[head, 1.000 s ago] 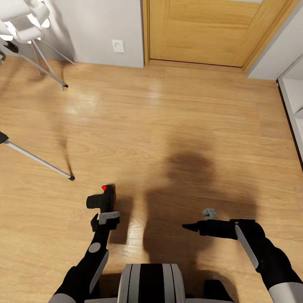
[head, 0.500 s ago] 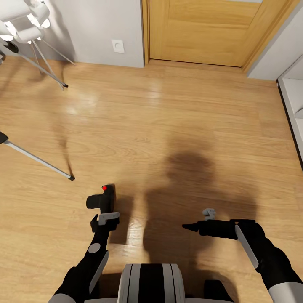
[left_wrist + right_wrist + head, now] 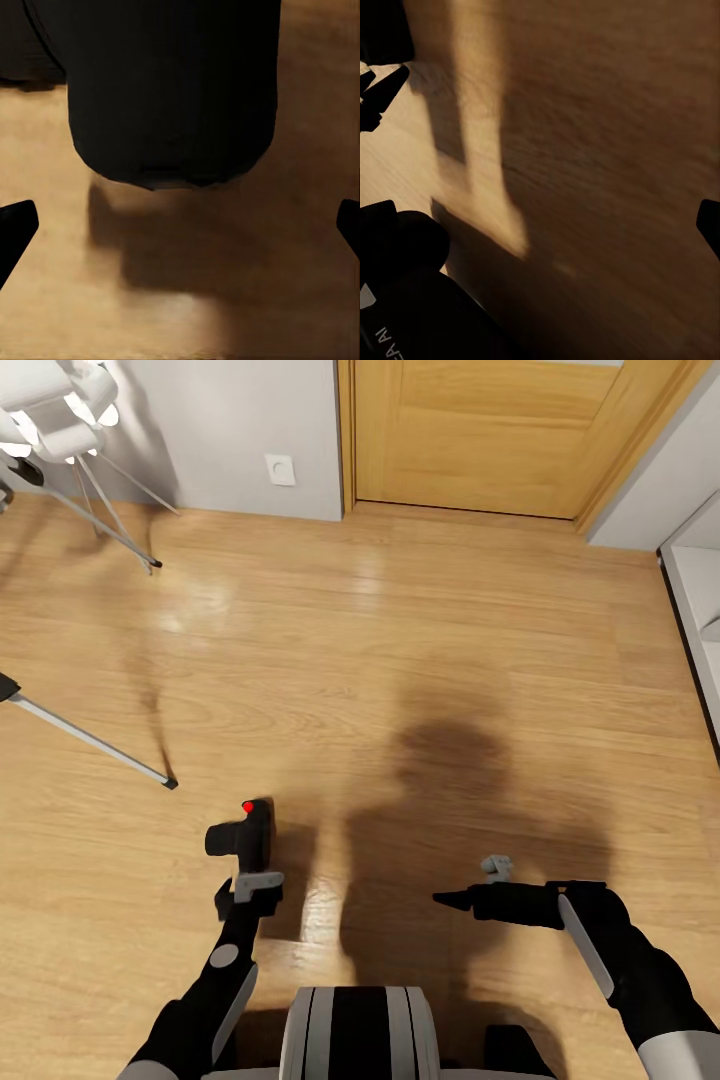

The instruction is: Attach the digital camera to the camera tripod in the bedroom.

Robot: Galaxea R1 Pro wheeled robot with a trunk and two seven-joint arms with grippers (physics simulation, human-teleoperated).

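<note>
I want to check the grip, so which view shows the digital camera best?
The head view: the digital camera shows whole, red dot on top, above the left gripper. The left wrist view shows just its dark underside, close up. The right wrist view shows wood floor.

I see a light wood plank floor running to a grey-white wall with a small white wall socket low on it. Just beside the socket stands an oak panelled door in a matching oak frame. At far left, a white lamp on thin metal legs casts a glare patch on the planks. A white furniture edge with dark trim sits at right. A broad dark shadow lies mid-floor.
</note>
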